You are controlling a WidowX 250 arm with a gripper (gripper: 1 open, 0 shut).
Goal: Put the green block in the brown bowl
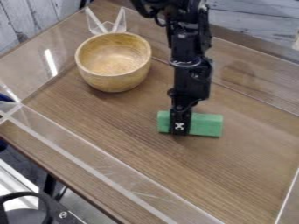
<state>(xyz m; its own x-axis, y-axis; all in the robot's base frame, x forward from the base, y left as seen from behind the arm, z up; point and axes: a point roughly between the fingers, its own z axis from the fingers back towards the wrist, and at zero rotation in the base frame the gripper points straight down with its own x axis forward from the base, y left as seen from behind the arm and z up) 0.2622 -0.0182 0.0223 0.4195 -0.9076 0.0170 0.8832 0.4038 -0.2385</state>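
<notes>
**Around the wooden surface**

The surface (105, 140) is a wood-grain top in mid brown, its grain running roughly along its length, with a glossy sheen that catches pale reflections near its far left corner. A clear plastic wall (70, 153) borders the surface along its near edge and left side, its rim showing as a thin bright line. At the far edge of the surface, a clear plastic piece with two pointed tips (105, 22) stands upright. Beyond the far right edge of the surface lies a light-coloured floor (263, 26). Below the near left corner of the surface, dark cables (35, 206) curl in shadow.
</notes>
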